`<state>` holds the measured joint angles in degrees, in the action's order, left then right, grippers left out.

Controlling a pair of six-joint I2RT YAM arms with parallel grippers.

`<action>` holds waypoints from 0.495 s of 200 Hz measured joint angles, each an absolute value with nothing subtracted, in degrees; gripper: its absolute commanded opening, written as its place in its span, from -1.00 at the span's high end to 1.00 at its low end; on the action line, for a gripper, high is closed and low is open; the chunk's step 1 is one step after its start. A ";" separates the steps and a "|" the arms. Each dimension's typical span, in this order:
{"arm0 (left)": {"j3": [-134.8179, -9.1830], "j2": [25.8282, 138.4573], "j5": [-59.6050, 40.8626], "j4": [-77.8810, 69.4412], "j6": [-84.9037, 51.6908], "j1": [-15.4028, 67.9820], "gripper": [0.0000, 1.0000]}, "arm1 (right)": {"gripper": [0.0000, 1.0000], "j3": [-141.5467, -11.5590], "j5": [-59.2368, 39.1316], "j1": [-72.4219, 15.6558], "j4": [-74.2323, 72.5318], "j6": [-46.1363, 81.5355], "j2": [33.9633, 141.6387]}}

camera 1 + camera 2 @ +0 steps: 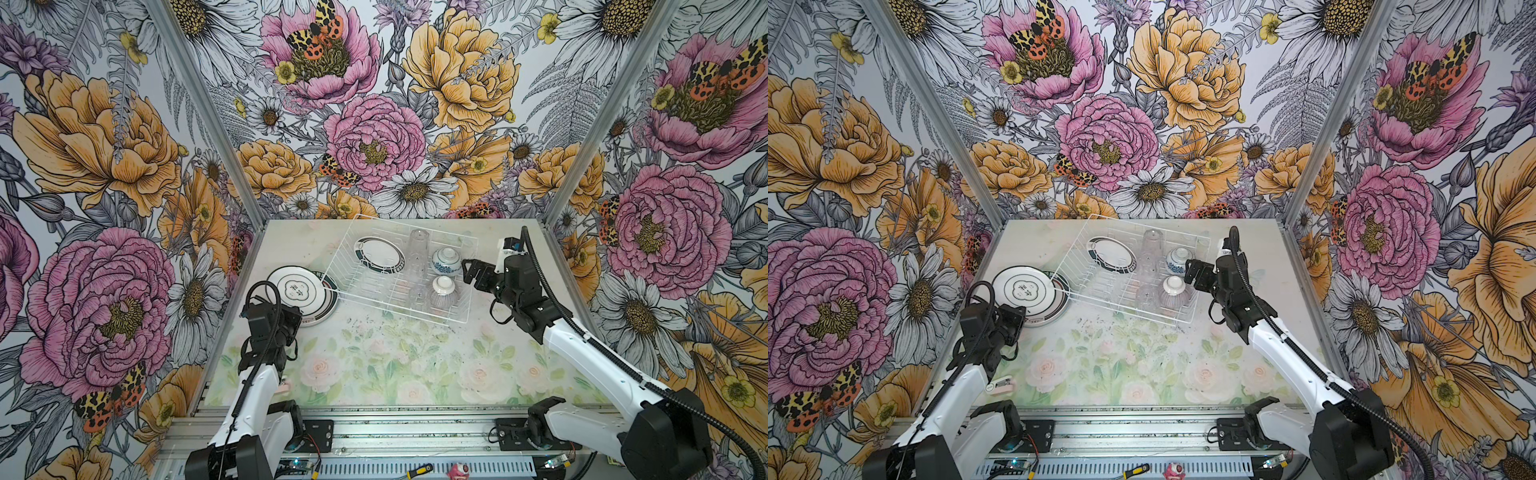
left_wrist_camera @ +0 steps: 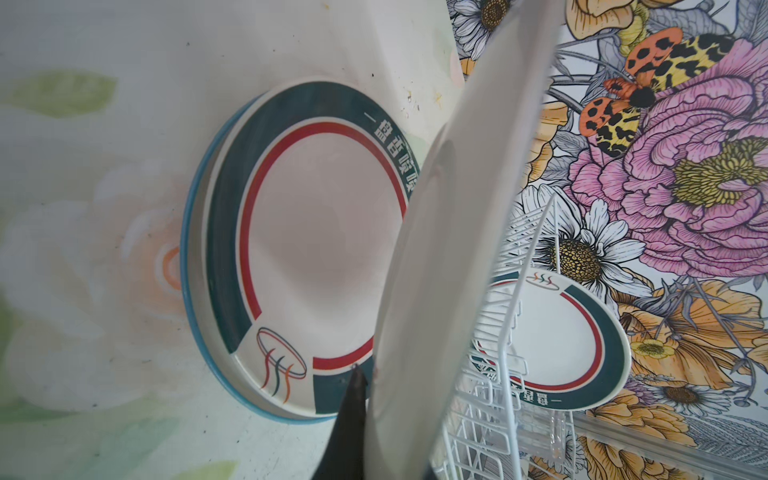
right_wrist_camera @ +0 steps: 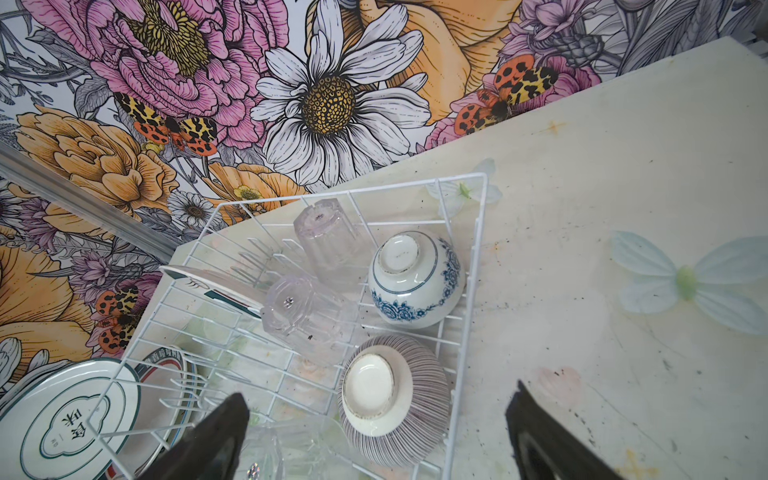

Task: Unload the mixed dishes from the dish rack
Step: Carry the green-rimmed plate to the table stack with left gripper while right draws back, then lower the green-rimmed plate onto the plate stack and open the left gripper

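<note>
White plate (image 1: 297,289) (underside showing) gripped by left end effector (image 1: 291,311).

Non-task stuff in your shot:

- The table (image 1: 374,376) has a pale, worn rose-and-leaf print, with dark specks (image 1: 368,322) scattered across its middle.
- In the right wrist view you get a pale butterfly print (image 3: 685,278) on it and a small orange stain (image 3: 555,126) near the wall.
- Floral wallpaper (image 1: 374,141) with moths covers all three walls, and aluminium posts (image 1: 203,99) run up both back corners.
- At the front edge there's an aluminium rail (image 1: 415,430), with a slotted panel (image 1: 365,468) below it.
- On the panel you've got a yellow-and-black screwdriver (image 1: 419,471) lying flat, with a small pink figure (image 1: 458,471) near it.
- A small white-and-pink item (image 1: 1000,384) sits at the table's front left corner. You can't tell what it is.
</note>
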<state>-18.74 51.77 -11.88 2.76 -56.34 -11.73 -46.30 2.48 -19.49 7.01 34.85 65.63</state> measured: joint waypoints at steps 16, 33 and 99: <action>-18.68 51.79 -11.94 3.27 -55.68 -11.33 1.00 | -0.95 -46.28 2.13 -19.44 7.03 34.85 65.63; -18.74 51.79 -12.01 4.16 -54.15 -11.09 1.00 | -0.95 -46.28 1.78 -19.44 7.03 34.87 65.63; -18.81 53.63 -13.19 6.61 -50.74 -10.98 0.87 | -0.95 -46.28 1.63 -19.40 7.03 35.05 65.63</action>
